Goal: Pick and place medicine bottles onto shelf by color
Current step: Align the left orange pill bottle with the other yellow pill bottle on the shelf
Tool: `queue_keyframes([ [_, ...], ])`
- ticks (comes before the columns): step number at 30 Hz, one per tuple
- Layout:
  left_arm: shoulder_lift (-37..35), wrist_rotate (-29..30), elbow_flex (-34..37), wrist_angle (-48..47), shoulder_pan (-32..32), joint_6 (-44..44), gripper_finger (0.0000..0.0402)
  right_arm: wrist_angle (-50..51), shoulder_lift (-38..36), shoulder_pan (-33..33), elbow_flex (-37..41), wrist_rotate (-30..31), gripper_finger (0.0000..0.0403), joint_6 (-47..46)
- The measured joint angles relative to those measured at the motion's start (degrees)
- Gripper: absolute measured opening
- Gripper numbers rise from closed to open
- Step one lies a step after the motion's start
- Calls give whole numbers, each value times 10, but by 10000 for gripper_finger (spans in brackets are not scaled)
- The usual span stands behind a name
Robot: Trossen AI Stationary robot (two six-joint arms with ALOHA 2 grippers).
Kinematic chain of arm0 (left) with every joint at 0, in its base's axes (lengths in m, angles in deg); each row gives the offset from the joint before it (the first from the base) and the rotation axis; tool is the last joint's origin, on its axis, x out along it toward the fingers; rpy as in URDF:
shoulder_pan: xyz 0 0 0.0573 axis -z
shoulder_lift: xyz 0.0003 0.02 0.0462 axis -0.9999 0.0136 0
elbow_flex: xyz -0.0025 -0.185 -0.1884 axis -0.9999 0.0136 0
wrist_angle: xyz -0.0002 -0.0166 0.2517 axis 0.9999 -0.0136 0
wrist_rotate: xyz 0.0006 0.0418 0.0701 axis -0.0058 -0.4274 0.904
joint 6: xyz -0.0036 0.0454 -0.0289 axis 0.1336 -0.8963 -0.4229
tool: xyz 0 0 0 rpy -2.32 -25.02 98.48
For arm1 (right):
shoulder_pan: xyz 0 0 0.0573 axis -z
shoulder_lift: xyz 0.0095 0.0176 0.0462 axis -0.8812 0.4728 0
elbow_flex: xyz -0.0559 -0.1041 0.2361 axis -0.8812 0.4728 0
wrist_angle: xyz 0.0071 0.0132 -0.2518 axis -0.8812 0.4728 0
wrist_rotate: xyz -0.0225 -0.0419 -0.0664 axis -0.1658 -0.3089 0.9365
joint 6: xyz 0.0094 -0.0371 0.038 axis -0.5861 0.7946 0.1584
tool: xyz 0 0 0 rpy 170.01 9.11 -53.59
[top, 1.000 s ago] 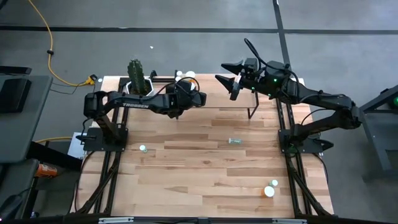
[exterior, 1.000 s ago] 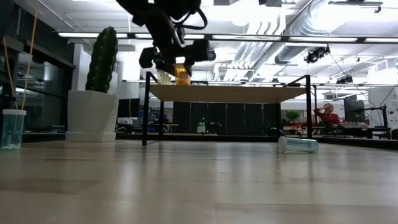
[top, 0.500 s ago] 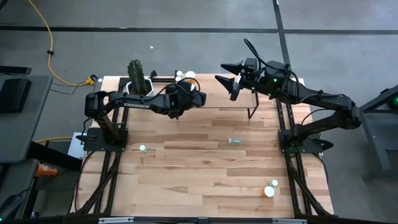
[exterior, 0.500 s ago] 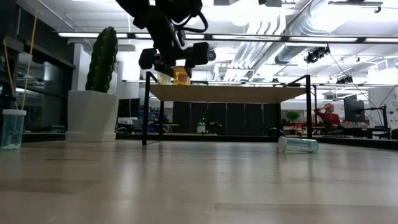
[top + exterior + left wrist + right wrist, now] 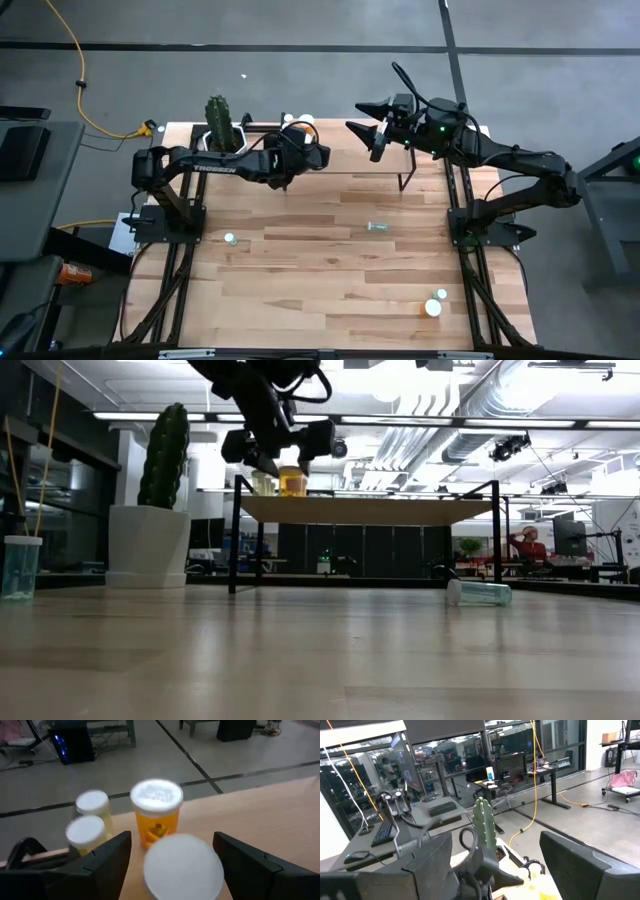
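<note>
- A tall green cactus [image 5: 219,118] in a white pot [image 5: 147,546] stands at the table's [image 5: 330,270] far left corner.
- A yellow cable [image 5: 78,80] trails across the grey floor beyond.

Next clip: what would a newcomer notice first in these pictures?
The left gripper, fingers spread, hangs over the shelf at its left end, right above an orange bottle standing there beside pale ones. Next comes the tall cactus in its white pot at the table's far left, then a clear bottle lying on its side mid-table.
</note>
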State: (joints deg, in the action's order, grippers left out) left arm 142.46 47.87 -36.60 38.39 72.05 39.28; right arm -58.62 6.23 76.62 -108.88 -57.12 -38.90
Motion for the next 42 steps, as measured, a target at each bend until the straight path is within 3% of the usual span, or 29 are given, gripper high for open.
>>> queue_keyframes([
  [10, -54, 29, 0, 24, 0, -48, 274, 6, 0, 0, 0, 0, 293, 0],
  [20, -113, 21, 0, 180, 29, -211, 274, 6, 0, 0, 0, 0, 293, 0],
  [23, -143, -39, 0, 223, 43, -257, 274, 6, 0, 0, 0, 0, 293, 2],
  [28, -210, -284, 0, 237, 66, -315, 274, 6, 0, 0, 0, -9, 293, 4],
  [31, -252, -379, 0, 218, 87, -321, 274, 8, 0, 0, 0, -37, 293, 3],
  [37, -318, -410, 18, 154, 163, -322, 273, 48, 0, 0, 0, -92, 293, -6],
  [42, -375, -366, 116, 223, 231, -324, 267, 103, 18, -10, 0, -100, 286, -30],
])
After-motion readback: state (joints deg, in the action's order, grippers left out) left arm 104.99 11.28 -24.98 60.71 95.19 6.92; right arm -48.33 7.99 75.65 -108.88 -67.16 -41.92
